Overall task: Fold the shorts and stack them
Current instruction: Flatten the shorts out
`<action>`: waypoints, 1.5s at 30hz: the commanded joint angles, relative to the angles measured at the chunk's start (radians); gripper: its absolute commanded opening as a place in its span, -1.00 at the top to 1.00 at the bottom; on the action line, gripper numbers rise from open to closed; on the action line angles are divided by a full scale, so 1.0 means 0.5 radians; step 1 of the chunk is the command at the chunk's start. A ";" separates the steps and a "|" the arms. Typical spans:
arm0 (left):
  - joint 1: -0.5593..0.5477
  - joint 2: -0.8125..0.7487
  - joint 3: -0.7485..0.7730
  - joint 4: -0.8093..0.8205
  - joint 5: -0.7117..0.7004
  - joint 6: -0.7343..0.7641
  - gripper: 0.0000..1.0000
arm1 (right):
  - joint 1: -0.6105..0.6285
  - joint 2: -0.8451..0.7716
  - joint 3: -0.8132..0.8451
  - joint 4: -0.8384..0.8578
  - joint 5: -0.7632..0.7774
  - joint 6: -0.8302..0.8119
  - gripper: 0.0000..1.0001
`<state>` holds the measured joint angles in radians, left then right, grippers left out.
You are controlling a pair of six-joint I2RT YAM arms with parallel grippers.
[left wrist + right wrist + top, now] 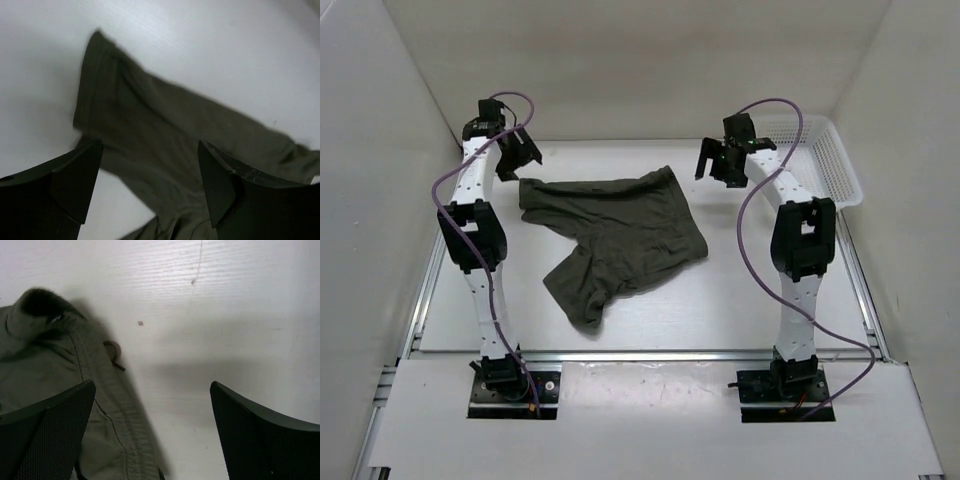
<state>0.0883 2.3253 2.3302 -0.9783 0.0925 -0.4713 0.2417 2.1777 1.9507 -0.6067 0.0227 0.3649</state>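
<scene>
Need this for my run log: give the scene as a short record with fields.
shorts: olive, spread on table, unfolded
left gripper: open, over shorts' left end, holding nothing
right gripper: open, at shorts' far right corner, holding nothing
basket: white, far right of table
fold: not started

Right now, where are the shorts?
In the top view, the shorts lie mid-table between the two arms, with their far corners near the left claw and the right claw.
</scene>
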 commanded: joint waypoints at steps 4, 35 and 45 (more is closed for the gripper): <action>-0.072 -0.885 -0.689 0.051 -0.136 0.047 -0.79 | 0.020 -0.593 -0.473 0.093 -0.054 0.062 -1.00; -0.370 -1.264 -2.798 0.558 0.116 -0.395 0.24 | -0.002 -0.849 -1.886 0.842 -0.834 0.543 -0.49; -0.107 -1.144 -2.492 0.469 0.098 -0.269 0.79 | -0.002 -0.873 -1.717 0.793 -0.785 0.519 1.00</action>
<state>-0.0341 1.7580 1.0317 -0.7654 0.2081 -0.6407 0.2424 1.7905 1.0504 -0.2100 -0.3752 0.6392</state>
